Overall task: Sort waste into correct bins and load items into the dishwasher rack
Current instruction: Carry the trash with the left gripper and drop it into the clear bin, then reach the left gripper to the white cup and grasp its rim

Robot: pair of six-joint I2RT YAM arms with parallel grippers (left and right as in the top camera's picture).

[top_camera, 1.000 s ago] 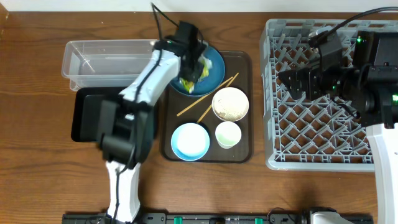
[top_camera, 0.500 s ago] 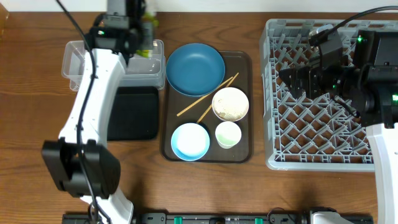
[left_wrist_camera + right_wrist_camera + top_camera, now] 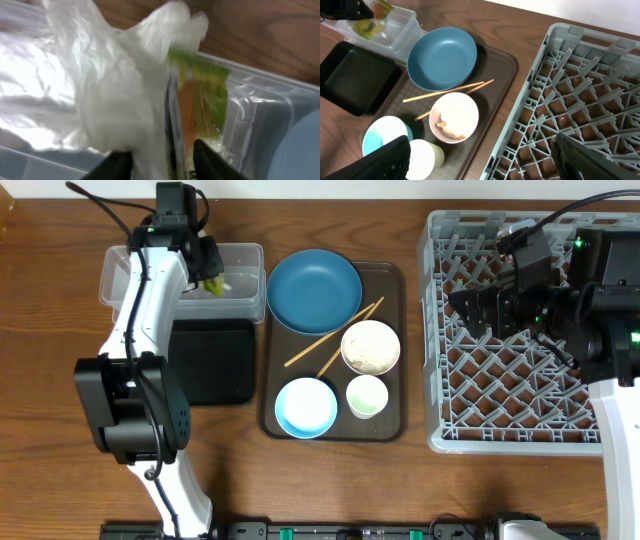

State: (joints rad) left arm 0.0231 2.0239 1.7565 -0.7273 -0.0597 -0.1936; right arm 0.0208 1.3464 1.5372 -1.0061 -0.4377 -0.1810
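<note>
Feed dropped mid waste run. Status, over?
Left pincer releasing crumpled white tissue and yellow-green snack wrapper, over clear rectangular plastic tub. Right pincer open above grey plastic rack. Nothing blocking.

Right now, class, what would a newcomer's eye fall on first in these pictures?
The left hand is releasing a crumpled white tissue and a yellow-green wrapper over the clear tub at far left. Next comes the big grey rack on the right, the open right hand above it, and the dark blue bowl on the brown tray between them.
</note>
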